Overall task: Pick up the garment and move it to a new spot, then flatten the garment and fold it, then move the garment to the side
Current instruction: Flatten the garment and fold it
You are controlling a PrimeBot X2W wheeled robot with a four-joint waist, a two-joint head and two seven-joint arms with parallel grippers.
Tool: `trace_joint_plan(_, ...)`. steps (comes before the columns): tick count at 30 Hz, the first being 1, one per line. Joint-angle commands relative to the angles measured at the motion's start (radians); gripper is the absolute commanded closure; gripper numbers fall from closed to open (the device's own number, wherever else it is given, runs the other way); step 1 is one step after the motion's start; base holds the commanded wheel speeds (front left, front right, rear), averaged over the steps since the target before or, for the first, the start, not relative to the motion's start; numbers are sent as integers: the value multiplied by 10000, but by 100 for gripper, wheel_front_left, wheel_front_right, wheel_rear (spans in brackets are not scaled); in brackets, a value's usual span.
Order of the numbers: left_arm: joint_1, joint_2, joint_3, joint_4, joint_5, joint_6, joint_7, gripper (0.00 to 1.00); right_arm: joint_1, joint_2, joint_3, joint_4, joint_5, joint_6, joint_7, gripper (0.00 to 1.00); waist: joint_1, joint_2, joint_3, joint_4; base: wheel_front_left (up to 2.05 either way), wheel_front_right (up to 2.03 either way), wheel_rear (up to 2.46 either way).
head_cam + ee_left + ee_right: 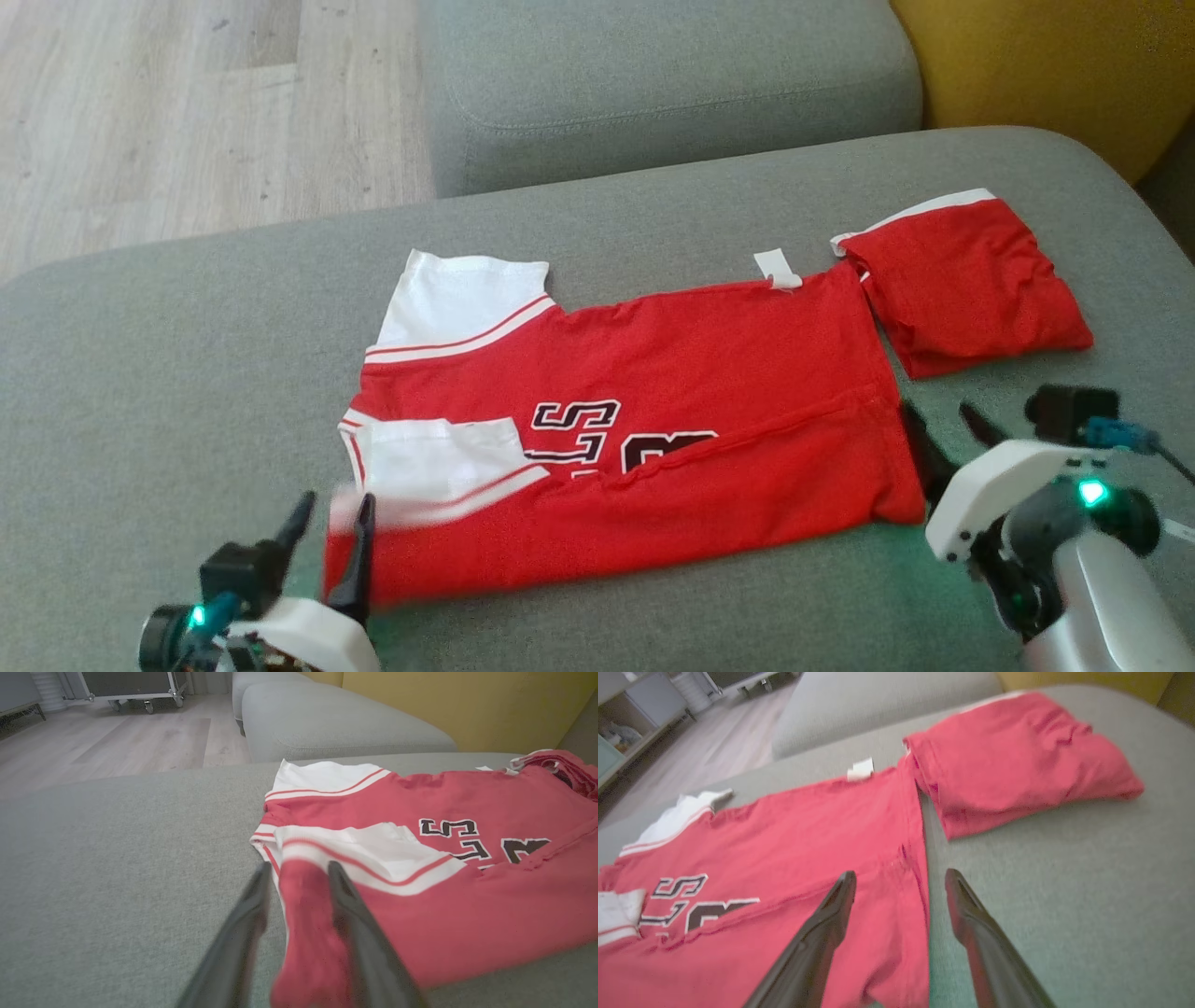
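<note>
folding looks underway: shirt (709,373) half doubled on sofa (187,373). left gripper (336,504), right gripper (936,409) gape, holding nothing, each astride an edge. next needs fresh pinches.

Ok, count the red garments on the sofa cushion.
2. A half-folded jersey lies spread across the middle; a smaller folded bundle sits beside its far right corner.

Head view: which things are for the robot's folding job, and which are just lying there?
For the job: red jersey, left tool, right tool.
Just lying about: folded red bundle, yellow cushion, far grey cushion.
</note>
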Motion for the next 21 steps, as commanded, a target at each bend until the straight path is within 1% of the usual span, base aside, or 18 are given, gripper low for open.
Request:
trace_joint_plan(1,-531,212,472,-371,-75,112,-222,0,-371,53,130,-574,-115,-9,-400,0,0,-1,34,-1,0,0,0)
trace_joint_plan(6,-855,128,916,-1069,-162,252,-960,0,-479,232,254,-1260,-332,-9,-2136,0,0,-1,173,-8,0,0,0)
trace_joint_plan(8,-921,21,1213,-1586,-212,271,-1064,0,-510,318,349,-1407,-399,-9,-2847,0,0,-1,254,-27,0,0,0)
trace_joint_plan(10,-972,-134,1630,-2401,-173,252,-1084,0,-529,411,411,-1472,-495,-9,-3501,0,0,-1,368,-44,0,0,0)
trace_joint_plan(13,-930,-392,2150,-3457,35,51,-1089,0,-567,567,364,-1416,-534,-9,-4256,0,0,-1,579,-78,0,0,0)
trace_joint_plan(15,-1001,-435,2268,-3790,177,-178,-1091,0,-648,629,395,-1314,-666,-9,-4517,0,0,-1,797,-117,0,0,0)
trace_joint_plan(18,-1612,4,1976,-3578,447,-459,-1092,0,-942,681,410,-1160,-875,-9,-4655,0,0,-1,1206,-184,0,0,0)
trace_joint_plan(21,-2770,649,1439,-2918,290,-589,-855,0,-1380,705,395,-1104,-1036,-9,-4734,0,0,-1,1682,-334,0,0,0)
